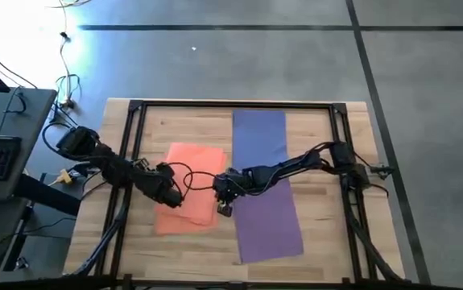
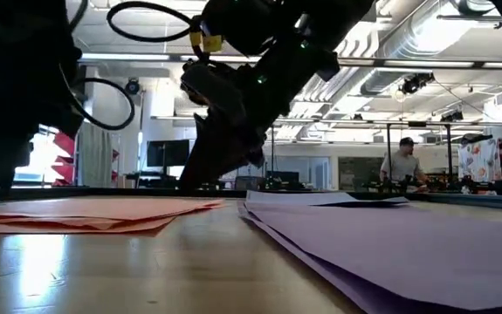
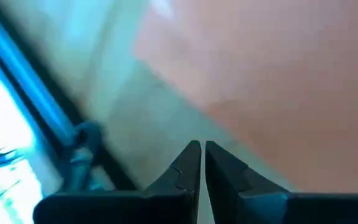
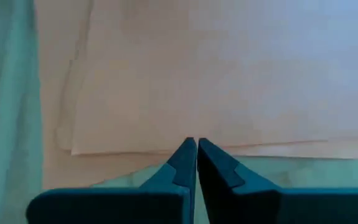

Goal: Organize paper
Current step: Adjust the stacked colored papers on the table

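Fingers pressed together on both: left gripper (image 1: 172, 199) sits over the flat orange paper sheets (image 1: 189, 182), right gripper (image 1: 223, 193) at their edge beside the thin purple paper sheets (image 1: 265, 185). Orange stack lies slightly skewed; blue and then purple run lengthwise from far edge to near edge across the wooden table (image 1: 320, 234).
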Robot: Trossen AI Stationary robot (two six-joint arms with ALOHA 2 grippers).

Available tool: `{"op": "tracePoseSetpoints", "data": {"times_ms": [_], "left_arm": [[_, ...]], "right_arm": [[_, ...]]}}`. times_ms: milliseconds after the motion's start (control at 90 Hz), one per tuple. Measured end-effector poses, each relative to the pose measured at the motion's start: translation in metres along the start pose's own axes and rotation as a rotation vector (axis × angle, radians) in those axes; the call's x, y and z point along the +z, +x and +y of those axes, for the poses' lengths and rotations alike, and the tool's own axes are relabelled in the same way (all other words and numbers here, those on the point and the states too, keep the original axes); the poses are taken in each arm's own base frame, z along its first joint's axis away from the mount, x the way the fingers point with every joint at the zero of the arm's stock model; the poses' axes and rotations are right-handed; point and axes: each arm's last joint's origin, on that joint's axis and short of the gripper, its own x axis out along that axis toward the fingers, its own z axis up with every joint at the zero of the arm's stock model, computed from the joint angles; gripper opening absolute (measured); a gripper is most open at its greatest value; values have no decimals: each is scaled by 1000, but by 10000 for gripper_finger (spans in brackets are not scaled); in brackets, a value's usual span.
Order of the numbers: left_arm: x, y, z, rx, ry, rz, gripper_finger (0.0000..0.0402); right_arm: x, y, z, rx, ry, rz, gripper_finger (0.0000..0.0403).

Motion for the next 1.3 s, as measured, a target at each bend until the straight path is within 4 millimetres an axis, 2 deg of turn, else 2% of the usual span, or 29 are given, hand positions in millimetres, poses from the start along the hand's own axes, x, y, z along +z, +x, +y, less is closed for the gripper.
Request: {"op": "tracePoseSetpoints", "data": {"times_ms": [78,200,344,478,756,978,1144,1300], "left_arm": [[0,2,6,46,-25,27,0],[0,16,8,42,-52,51,0],[-3,41,9,2,-72,78,0],[-5,50,10,-22,-28,71,0],[-3,45,7,-22,151,-10,0],[-2,45,6,-13,193,-48,0],[0,42,4,-4,197,-123,0],[5,30,0,-12,177,-169,0]], "right_arm": [[10,-8,-15,-96,50,-40,0],[18,-10,-53,-204,163,-43,0],[16,-7,-93,-283,267,21,0],[5,1,-113,-316,311,118,0],[5,14,-119,-283,268,72,0],[14,20,-128,-270,225,-31,0],[18,18,-131,-362,188,-86,0],[26,8,-120,-373,141,-119,0]]}}
